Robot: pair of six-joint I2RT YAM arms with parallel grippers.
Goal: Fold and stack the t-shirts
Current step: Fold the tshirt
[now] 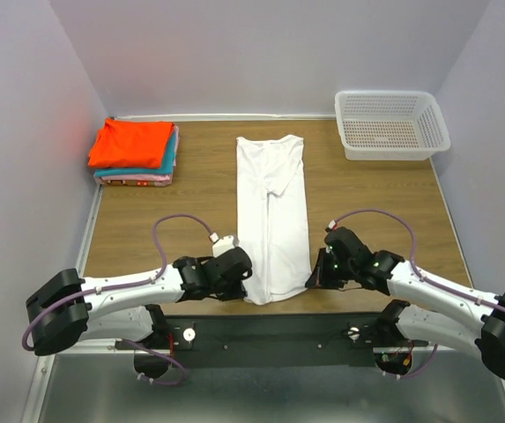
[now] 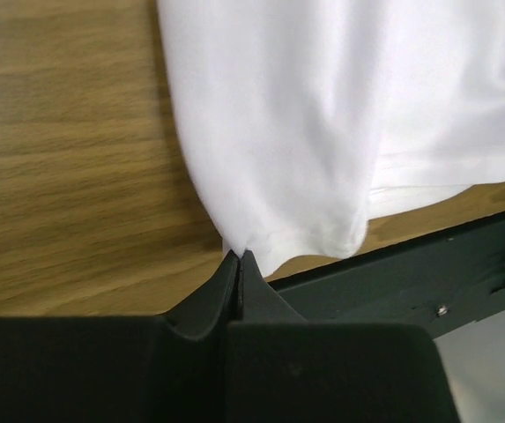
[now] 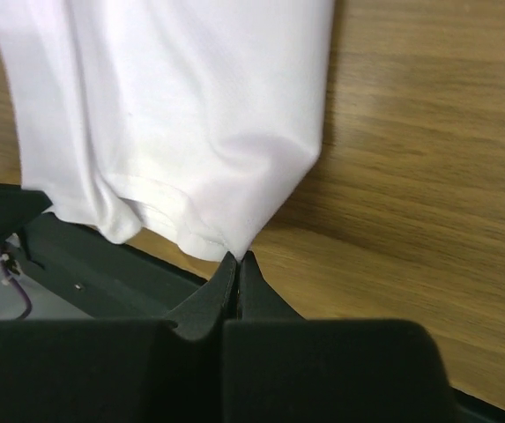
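A white t-shirt (image 1: 272, 211), folded lengthwise into a narrow strip, lies down the middle of the table. My left gripper (image 1: 245, 280) is shut on its near left corner (image 2: 252, 233). My right gripper (image 1: 312, 278) is shut on the near right corner (image 3: 243, 238). In both wrist views the hem bunches at the closed fingertips, just above the table's front edge. A stack of folded t-shirts (image 1: 135, 152) sits at the far left, orange-red on top, then teal and pink.
A white plastic mesh basket (image 1: 391, 124) stands at the far right corner. The black mounting bar (image 1: 270, 330) runs along the table's near edge, below the shirt's hem. Grey walls close in on the left, back and right.
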